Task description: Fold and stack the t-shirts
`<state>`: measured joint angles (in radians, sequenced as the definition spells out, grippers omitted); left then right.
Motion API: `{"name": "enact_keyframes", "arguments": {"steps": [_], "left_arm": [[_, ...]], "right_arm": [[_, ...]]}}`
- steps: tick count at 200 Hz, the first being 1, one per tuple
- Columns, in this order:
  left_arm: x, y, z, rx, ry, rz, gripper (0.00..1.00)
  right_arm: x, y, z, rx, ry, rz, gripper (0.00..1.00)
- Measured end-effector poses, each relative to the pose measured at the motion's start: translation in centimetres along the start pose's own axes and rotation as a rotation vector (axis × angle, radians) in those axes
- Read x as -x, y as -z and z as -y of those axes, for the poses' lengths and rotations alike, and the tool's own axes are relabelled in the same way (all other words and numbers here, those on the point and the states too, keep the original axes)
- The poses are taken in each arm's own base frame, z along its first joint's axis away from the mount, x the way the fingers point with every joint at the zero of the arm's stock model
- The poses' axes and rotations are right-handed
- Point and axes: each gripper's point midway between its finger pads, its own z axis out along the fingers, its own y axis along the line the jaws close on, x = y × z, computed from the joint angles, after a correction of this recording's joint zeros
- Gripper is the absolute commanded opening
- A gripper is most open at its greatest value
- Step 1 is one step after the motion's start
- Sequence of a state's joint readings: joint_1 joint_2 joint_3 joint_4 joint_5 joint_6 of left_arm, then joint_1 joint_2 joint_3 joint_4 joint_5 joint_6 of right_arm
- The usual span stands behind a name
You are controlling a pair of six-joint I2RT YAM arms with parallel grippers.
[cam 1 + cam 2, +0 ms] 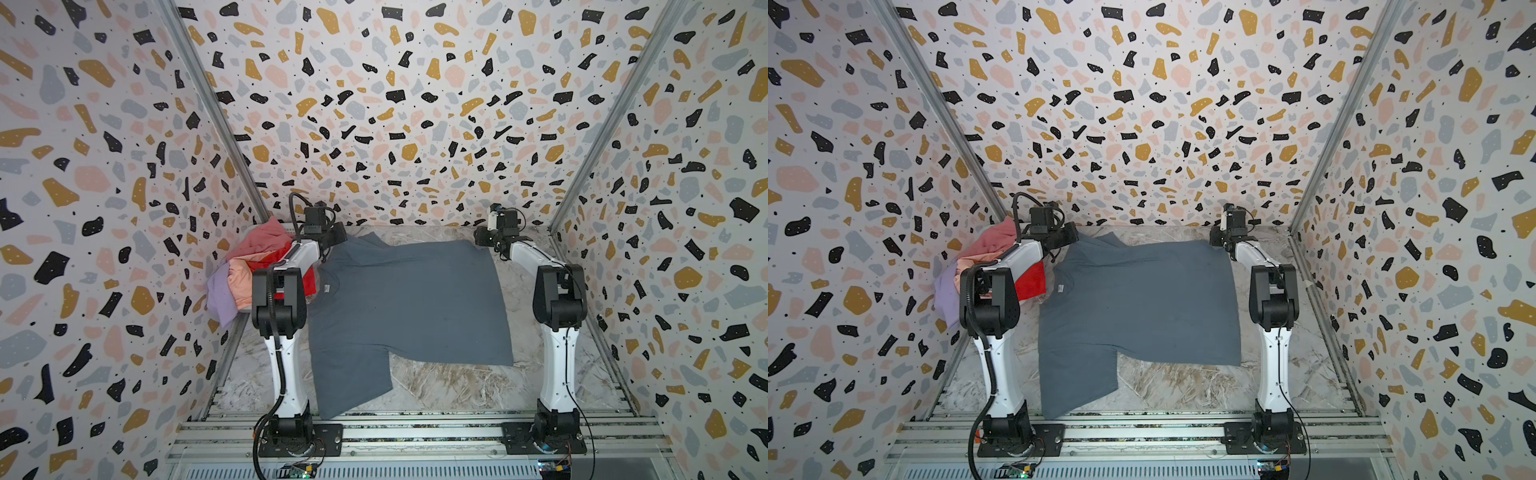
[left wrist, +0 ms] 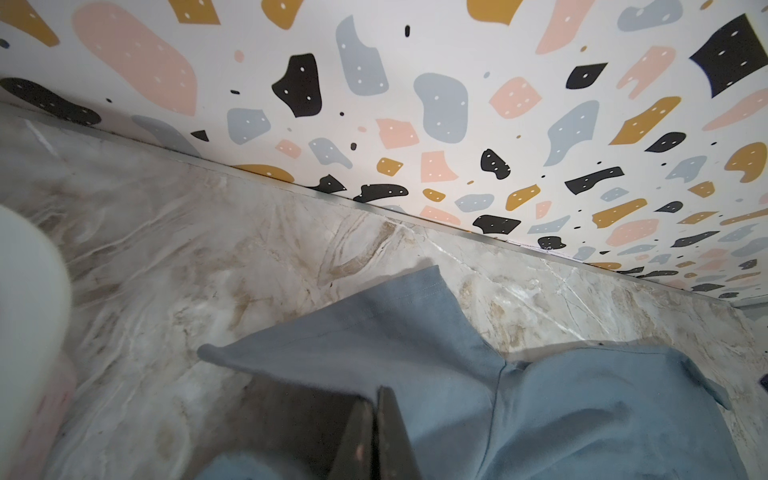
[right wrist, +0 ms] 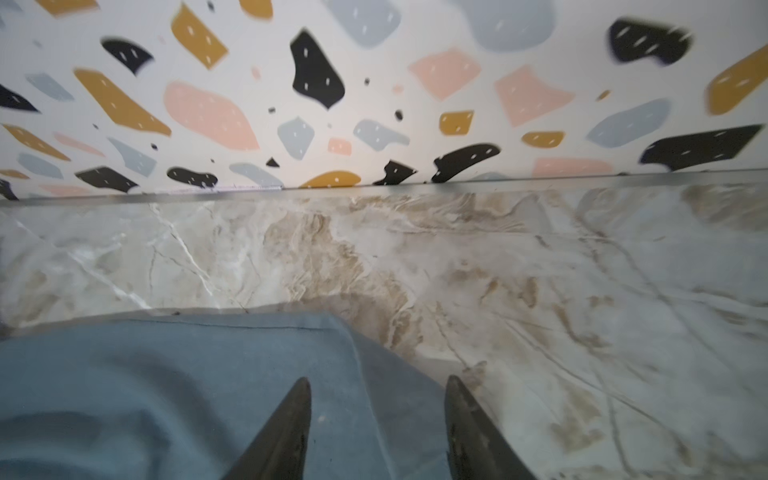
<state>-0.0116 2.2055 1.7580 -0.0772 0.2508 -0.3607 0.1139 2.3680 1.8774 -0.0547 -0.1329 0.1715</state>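
Though top views hide it, wrist views show left fingers (image 2: 392,436) pinching the slate grey-blue cloth t-shirt (image 1: 407,299), right fingers (image 3: 291,428) apart, open bench (image 3: 540,270) beyond.

- marble-look tabletop (image 1: 436,386), grey-beige veins
- terrazzo-pattern walls (image 1: 374,104) on three sides
- aluminium rails (image 1: 415,432) along near edge
- small circuit board (image 1: 301,471) at front
- white basket edge (image 2: 29,291), blurred
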Motion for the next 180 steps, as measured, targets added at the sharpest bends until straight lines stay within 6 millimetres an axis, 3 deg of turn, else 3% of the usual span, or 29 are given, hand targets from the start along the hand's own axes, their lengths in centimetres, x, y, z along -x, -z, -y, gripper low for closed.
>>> {"name": "enact_keyframes", "arguments": {"steps": [25, 41, 113, 180], "left_arm": [[0.0, 0.0, 0.0, -0.002, 0.002, -0.001, 0.00], [0.0, 0.0, 0.0, -0.002, 0.003, 0.000, 0.00], [0.1, 0.0, 0.1, -0.003, 0.031, 0.004, 0.00], [0.3, 0.0, 0.1, -0.006, 0.052, 0.013, 0.00]], "right_arm": [[-2.7, -1.6, -0.3, -0.002, 0.042, -0.069, 0.53], [-3.4, -1.7, -0.2, -0.014, 0.066, -0.093, 0.53], [-0.7, -1.8, 0.6, -0.082, 0.144, -0.053, 0.48], [-3.8, -2.6, 0.2, -0.032, 0.186, -0.137, 0.51]]}}
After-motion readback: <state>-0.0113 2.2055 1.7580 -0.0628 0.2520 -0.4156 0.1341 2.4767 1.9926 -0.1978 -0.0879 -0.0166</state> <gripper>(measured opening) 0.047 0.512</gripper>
